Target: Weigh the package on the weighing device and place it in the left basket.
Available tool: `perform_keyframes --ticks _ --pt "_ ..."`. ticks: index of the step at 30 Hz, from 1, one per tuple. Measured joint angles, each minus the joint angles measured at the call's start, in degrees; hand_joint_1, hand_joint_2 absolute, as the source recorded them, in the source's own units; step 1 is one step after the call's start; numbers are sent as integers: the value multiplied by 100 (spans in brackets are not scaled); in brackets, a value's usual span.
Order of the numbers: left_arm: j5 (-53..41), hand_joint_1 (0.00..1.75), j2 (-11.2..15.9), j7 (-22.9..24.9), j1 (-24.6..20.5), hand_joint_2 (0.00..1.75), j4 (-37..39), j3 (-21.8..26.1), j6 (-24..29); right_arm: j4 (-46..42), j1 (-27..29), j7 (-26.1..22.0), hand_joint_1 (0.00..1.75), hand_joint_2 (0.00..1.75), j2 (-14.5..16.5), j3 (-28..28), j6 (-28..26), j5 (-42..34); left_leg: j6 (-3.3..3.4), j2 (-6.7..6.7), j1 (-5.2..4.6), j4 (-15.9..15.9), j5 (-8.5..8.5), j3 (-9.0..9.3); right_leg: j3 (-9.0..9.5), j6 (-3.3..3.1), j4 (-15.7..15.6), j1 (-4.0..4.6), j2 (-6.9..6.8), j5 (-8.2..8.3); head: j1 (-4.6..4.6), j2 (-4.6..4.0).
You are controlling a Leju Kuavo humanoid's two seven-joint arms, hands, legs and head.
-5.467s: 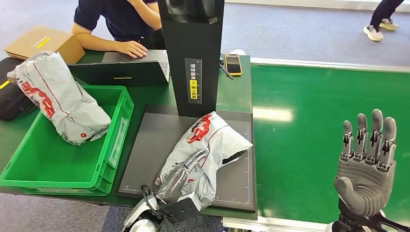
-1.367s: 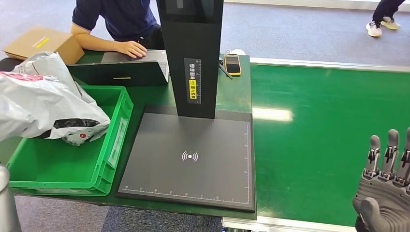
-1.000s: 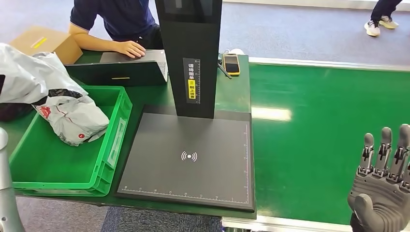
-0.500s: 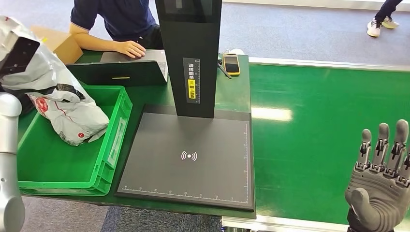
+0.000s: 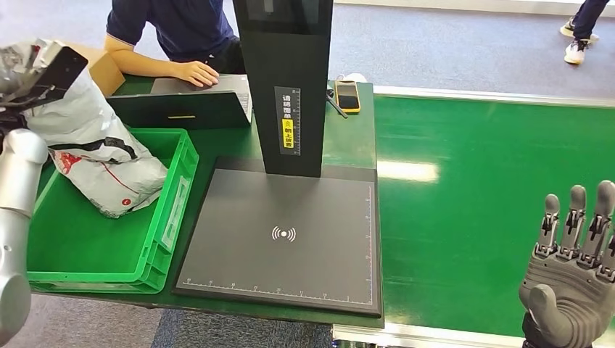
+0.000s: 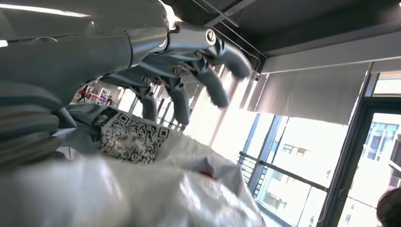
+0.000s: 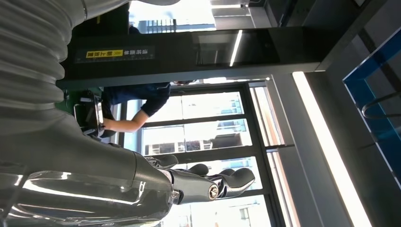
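While the package (image 5: 80, 116) hangs over the far left corner of the green basket (image 5: 163, 239), the left robot hand (image 6: 189, 75) has its fingers spread above the QR label, so I cannot tell whether it grips. Its long axis slants from that corner down toward the basket's middle, the low end lying on another grey bag (image 5: 120, 185) inside. Right of the basket sits the weighing device (image 5: 283, 239), bare. Farther right, the right robot hand (image 5: 569, 279) waits wide, palm up.
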Motion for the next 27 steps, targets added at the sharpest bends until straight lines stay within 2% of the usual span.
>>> perform_keyframes --ticks 8,14,18,27 --pt "180 0 1 -23 -47 175 109 -132 1 1 16 45 0 175 0 -83 105 -2 0 0 0 0 0 0 0 0 0 0 1 0 0 0" --pt "348 0 -3 -41 290 175 -310 -176 -29 1 67 37 0 175 2 -135 164 22 0 1 0 0 0 1 0 0 0 0 1 0 1 0" --pt "414 0 -24 -42 743 175 -904 -196 -9 -3 123 13 0 175 18 -166 184 70 0 2 -1 0 -1 2 0 0 -1 -2 2 -1 0 0" --pt "512 0 -209 -80 2359 175 -3076 -244 282 -104 359 -27 0 175 106 -247 196 114 2 4 -2 0 -8 -1 -4 1 -4 -3 4 -6 0 0"
